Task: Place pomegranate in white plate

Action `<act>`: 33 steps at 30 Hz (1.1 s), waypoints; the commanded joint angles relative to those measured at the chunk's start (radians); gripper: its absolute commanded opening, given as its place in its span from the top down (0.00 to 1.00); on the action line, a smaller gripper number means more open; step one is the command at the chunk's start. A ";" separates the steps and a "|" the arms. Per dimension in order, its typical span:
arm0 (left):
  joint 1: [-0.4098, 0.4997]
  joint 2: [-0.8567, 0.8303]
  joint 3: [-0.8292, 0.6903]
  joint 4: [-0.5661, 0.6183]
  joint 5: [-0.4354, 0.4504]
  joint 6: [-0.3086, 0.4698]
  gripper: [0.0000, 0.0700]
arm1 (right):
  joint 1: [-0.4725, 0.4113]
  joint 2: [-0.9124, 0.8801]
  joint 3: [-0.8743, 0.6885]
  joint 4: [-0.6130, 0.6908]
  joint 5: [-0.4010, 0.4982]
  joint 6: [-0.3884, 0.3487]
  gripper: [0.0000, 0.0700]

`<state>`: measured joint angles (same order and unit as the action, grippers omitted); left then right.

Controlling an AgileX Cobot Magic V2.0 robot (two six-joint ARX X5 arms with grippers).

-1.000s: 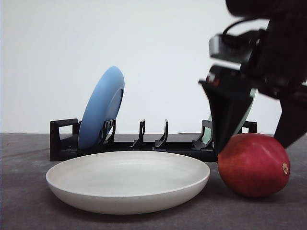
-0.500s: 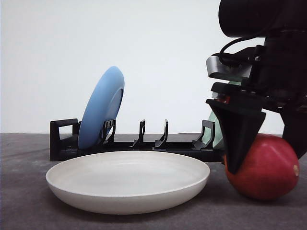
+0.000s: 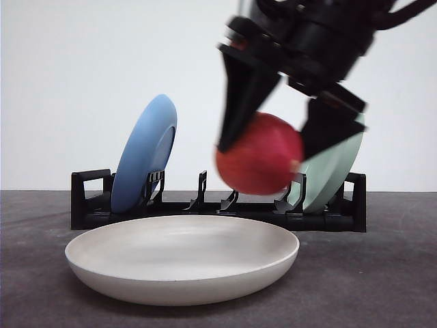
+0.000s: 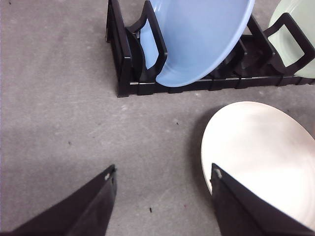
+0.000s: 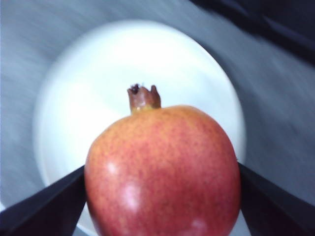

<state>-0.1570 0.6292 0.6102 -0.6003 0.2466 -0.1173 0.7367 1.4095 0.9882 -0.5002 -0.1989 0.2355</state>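
Front view: right gripper holds the pomegranate between its fingers, aloft above the plate, toward its right rim. I'd shift left to centre, then lower before letting go; the blurred frame makes height hard to judge. Left gripper fingers wide, holding nothing, over the table.

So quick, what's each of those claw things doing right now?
Left end effector: open, holding nothing.
Right end effector: closed on the pomegranate, in the air above the white plate.

Pomegranate now off table, aloft over white plate.
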 commanded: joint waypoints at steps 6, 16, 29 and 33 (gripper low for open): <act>0.000 0.005 0.006 0.010 0.006 0.000 0.49 | 0.087 0.096 0.015 0.109 0.025 -0.016 0.26; 0.000 0.005 0.006 0.010 0.006 0.000 0.49 | 0.118 0.214 0.015 0.161 0.043 -0.027 0.26; 0.000 0.005 0.006 0.010 0.006 0.000 0.49 | 0.117 0.236 0.021 0.162 0.042 -0.023 0.00; 0.000 0.005 0.006 0.010 0.006 0.000 0.49 | 0.112 0.183 0.028 0.163 0.043 -0.055 0.00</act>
<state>-0.1574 0.6292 0.6102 -0.6006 0.2466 -0.1173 0.8417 1.6108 0.9886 -0.3477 -0.1566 0.2064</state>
